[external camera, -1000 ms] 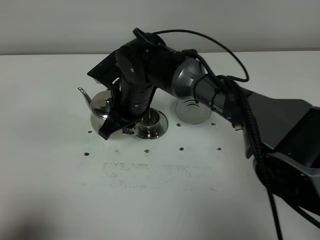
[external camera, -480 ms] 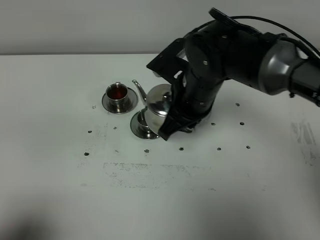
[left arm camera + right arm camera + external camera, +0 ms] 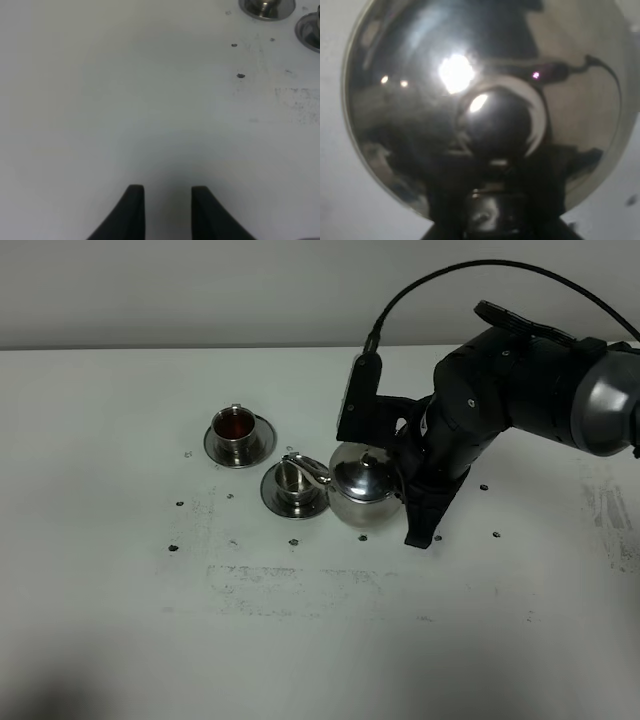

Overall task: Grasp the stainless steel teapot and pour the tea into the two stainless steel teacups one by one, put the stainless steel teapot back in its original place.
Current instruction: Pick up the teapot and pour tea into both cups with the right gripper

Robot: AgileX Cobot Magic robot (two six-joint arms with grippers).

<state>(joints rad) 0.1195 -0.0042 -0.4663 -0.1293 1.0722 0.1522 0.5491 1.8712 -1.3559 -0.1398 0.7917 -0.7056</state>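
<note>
The stainless steel teapot (image 3: 358, 490) is tipped over, its thin spout (image 3: 305, 472) reaching over the nearer teacup (image 3: 291, 480) on its saucer. My right gripper (image 3: 413, 518) is shut on the teapot's handle side. In the right wrist view the pot's shiny body (image 3: 485, 100) fills the frame. The farther teacup (image 3: 237, 428) holds reddish-brown tea (image 3: 237, 424). I cannot tell whether the nearer cup holds tea. The ridged coaster is hidden behind the arm and pot. My left gripper (image 3: 164, 189) is open and empty above bare table.
The white table (image 3: 300, 640) has small dark marks and scuffs in front of the cups. The right arm's black body and cable (image 3: 500, 390) stand over the back right. Two saucer edges (image 3: 266, 6) show at the edge of the left wrist view.
The right arm has carried the teapot to the right, away from the farther cup, which now shows tea. The pot has tipped its spout over the nearer cup.
</note>
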